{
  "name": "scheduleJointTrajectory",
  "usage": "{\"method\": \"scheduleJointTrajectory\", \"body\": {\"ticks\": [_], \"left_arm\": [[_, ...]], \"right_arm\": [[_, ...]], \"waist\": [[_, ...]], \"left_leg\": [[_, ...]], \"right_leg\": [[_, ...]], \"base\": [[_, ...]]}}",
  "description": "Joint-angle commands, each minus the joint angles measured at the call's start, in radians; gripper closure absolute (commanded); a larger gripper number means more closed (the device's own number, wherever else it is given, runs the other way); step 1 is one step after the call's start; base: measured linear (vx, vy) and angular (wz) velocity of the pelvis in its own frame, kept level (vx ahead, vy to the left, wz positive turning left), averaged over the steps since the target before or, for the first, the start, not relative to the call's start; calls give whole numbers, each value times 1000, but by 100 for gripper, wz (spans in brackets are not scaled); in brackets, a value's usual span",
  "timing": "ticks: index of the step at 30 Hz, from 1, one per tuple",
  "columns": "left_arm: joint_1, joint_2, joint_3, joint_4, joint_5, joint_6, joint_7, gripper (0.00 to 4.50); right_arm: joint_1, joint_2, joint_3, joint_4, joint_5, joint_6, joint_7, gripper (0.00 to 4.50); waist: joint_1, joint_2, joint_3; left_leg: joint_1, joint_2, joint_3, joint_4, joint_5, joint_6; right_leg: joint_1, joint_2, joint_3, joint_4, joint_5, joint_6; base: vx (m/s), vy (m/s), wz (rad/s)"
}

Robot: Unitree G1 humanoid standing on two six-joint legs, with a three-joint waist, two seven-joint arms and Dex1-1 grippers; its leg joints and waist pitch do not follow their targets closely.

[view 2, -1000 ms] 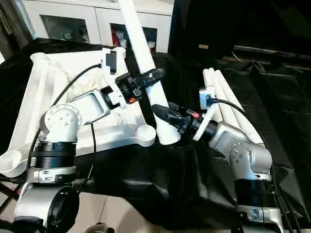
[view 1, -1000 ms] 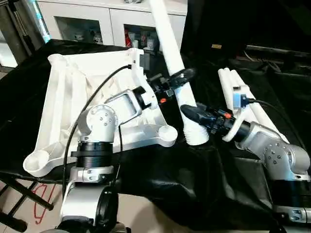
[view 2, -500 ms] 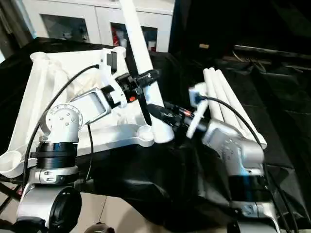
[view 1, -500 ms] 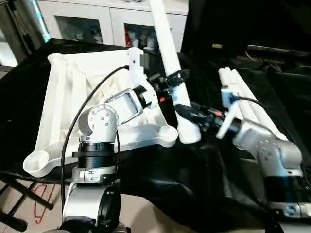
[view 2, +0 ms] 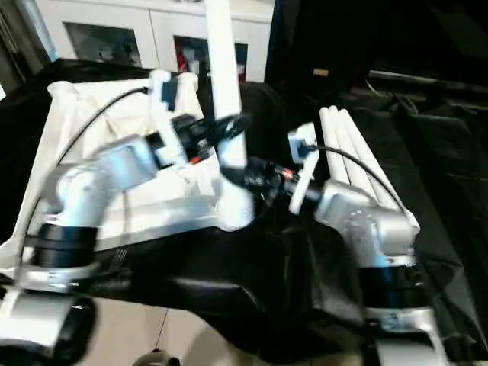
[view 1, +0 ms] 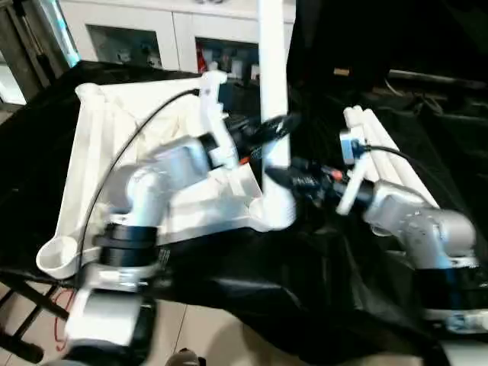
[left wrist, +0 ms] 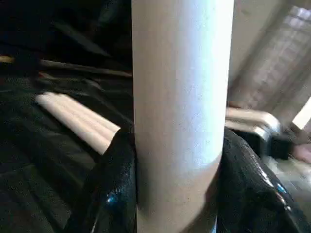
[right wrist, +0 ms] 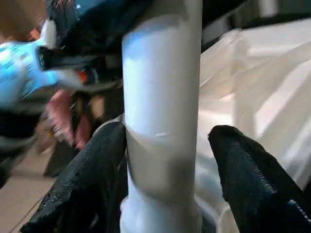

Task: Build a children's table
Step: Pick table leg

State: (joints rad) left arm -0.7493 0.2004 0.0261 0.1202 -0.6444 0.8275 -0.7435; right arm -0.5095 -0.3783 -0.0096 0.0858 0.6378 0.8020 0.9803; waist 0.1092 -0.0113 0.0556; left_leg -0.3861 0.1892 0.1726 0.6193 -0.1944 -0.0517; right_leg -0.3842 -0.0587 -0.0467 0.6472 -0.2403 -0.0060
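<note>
The white tabletop (view 1: 91, 145) lies underside up on the black-draped table. One white leg (view 1: 273, 69) stands nearly upright, its lower end at the tabletop's near right corner socket (view 1: 268, 217). My left gripper (view 1: 272, 127) is shut on the leg about halfway up, and both of its fingers (left wrist: 114, 194) press against the tube (left wrist: 180, 97). Lower down, my right gripper (view 1: 279, 179) straddles the leg (right wrist: 163, 97). It is open: one finger (right wrist: 92, 184) lies against the tube and the other finger (right wrist: 252, 184) stands clear of it.
Three more white legs (view 1: 381, 145) lie side by side on the black cloth at the right, behind my right arm. A white glass-door cabinet (view 1: 152, 30) stands behind the table. The table's front edge runs just below the tabletop's near corners.
The leg has swung from a lean to nearly upright, and its lower end has moved left to the near right corner socket. My right gripper's fingers have spread apart.
</note>
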Motion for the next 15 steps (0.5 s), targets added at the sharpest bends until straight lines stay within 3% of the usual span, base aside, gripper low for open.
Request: {"method": "scheduleJointTrajectory", "body": {"ticks": [1, 7, 8, 12, 15], "left_arm": [[2, 16, -24, -36, -27, -14, -91, 262], [-2, 0, 5, -56, -109, 1, -166, 262], [-4, -4, 7, -61, -122, 7, -173, 262], [-6, -17, 4, -59, -128, 9, -177, 262], [-3, -12, -7, -51, -115, -1, -188, 262]], "right_arm": [[-1, -44, 35, -37, 19, 39, 72, 144], [4, -70, 77, -49, 24, 55, 122, 144], [2, -69, 81, -48, 26, 58, 125, 171], [-2, -56, 83, -46, 32, 68, 126, 183], [1, -51, 79, -50, 39, 73, 131, 219]], "waist": [[-3, -4, -71], [-1, -5, -71], [0, -5, -71], [0, -6, -72], [0, -6, -73]], "left_leg": [[21, 38, -11, -68, -3, 29], [19, 38, -8, -66, -14, 34], [18, 38, -9, -66, -15, 34], [18, 39, -10, -65, -4, 40], [18, 39, -10, -65, 3, 43]], "right_leg": [[58, -76, 45, -62, 154, -254], [58, -80, 46, -62, 140, -275], [59, -80, 46, -62, 137, -276], [58, -79, 46, -60, 146, -276], [57, -78, 45, -60, 145, -273]], "base": [[0, 0, 0], [0, 0, 0], [0, 0, 0], [0, 0, 0], [0, 0, 0]]}}
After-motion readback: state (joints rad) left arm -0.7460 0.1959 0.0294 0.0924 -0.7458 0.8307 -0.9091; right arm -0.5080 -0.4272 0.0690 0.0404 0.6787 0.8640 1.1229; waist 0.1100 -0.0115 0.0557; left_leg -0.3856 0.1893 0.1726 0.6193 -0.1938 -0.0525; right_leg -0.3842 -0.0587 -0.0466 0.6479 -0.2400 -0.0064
